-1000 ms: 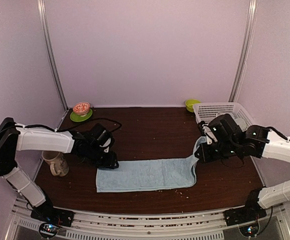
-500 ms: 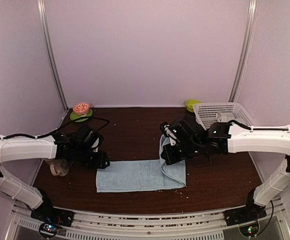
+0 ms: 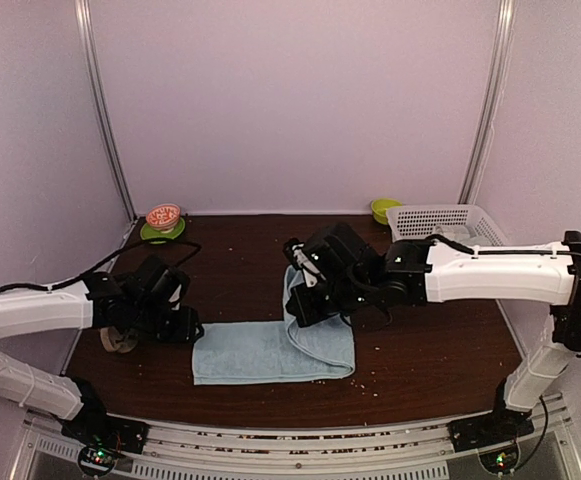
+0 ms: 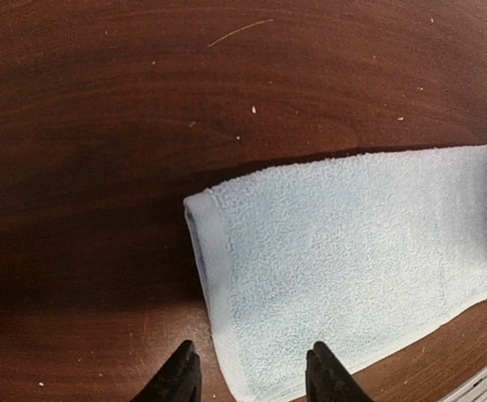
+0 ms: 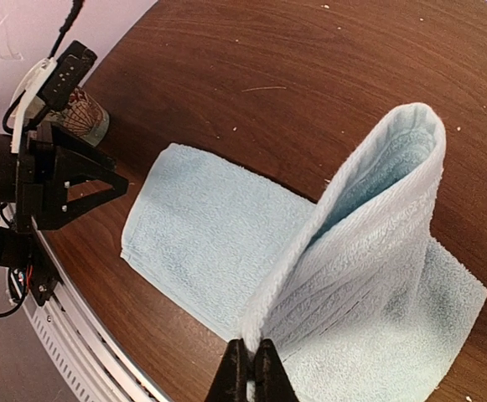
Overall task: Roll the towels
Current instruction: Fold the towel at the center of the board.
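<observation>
The towel [image 3: 255, 352] was laid flat on the worktop [image 3: 270, 255], with its right end lifted and curled back over the rest. That lifted edge was pinched in the right pincer [image 5: 250, 368], whose jaws were clenched tight on the cloth above the towel's middle. The left pincer [image 4: 253, 378] was held at the towel's left end, jaws parted and nothing gripped. The cloth was not touched there.
</observation>
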You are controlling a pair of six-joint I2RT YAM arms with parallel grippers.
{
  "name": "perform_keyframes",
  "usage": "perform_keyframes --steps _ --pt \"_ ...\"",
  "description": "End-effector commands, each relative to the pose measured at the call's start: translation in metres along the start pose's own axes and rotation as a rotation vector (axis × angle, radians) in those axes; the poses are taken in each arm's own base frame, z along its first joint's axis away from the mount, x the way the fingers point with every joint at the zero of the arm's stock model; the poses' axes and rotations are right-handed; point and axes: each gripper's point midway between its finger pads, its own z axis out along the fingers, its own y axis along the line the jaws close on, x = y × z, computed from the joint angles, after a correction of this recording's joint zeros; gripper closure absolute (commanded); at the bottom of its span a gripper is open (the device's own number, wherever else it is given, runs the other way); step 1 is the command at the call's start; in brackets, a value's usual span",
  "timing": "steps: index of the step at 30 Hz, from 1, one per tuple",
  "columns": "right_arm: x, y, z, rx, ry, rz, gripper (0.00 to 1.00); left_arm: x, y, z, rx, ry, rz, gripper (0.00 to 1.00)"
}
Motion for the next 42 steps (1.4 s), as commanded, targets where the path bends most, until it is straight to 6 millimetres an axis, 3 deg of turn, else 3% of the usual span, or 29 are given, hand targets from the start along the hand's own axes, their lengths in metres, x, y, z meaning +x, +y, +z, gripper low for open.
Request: perform_keyframes --steps 1,16,32,42 --pt "-0.007 0.019 0.003 -0.039 -0.010 -0.023 1.00 0.002 0.005 -0.001 -0.017 -0.011 -0.010 0.57" --pt "-0.009 0.060 0.027 -0.103 0.016 -0.070 1.00 0.007 0.014 -0.006 -0.033 -0.017 -0.021 0.57" --pt "-0.014 0.085 0.031 -0.148 0.017 -0.088 1.00 0.014 0.020 -0.004 -0.045 -0.009 -0.028 0.58" --pt "-0.006 0.102 0.052 -0.181 0.056 -0.097 1.00 0.015 0.022 -0.006 -0.047 -0.011 -0.037 0.58"
